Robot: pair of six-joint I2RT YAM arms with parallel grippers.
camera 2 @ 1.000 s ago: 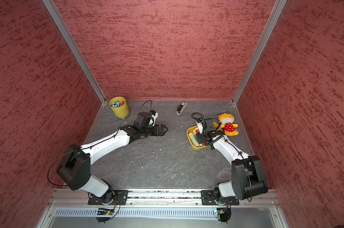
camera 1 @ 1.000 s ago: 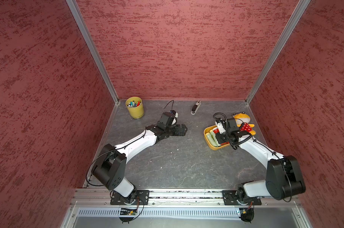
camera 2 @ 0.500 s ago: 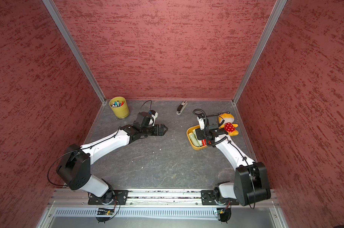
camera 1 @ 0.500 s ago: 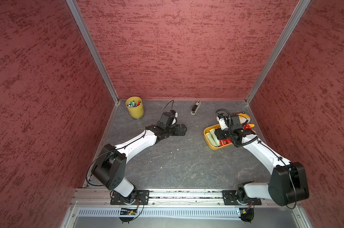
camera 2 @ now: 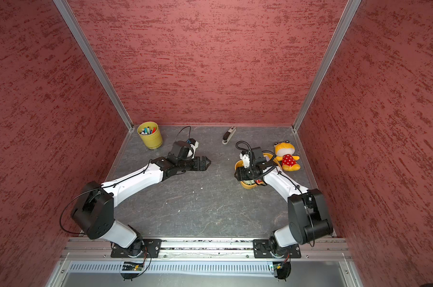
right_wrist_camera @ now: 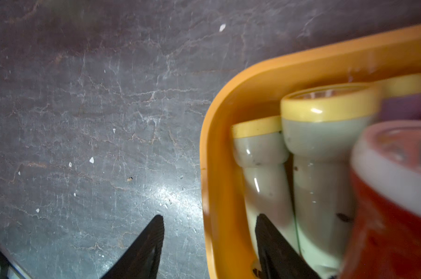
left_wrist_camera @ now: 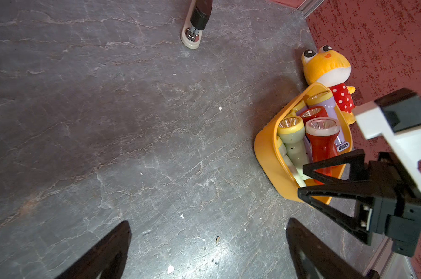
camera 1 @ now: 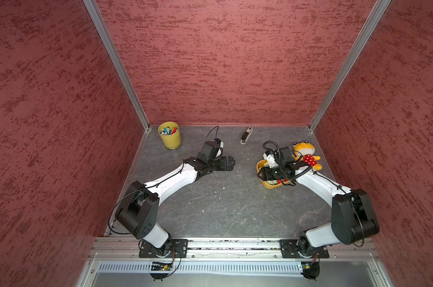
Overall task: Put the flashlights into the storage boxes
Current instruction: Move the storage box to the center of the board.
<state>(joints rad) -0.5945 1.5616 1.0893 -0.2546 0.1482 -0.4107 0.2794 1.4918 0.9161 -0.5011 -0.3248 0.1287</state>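
Observing flashlights [left_wrist_camera: 323,142] lying packed inside orange tray [left_wrist_camera: 267,154] at table's [left_wrist_camera: 132,120] 3 o'clock side. Noting right gripper [right_wrist_camera: 209,217] partly spread, empty, hovering over tray's rim; left gripper [left_wrist_camera: 209,221] gaping wide, empty, above open table.

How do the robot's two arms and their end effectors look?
The left arm and the right arm have smooth white link shells and bulky black joint housings. The left end effector and the right end effector are black, each with two tapered, pointed fingers. A white camera mount sits at the right wrist. Black cables loop beside the links.
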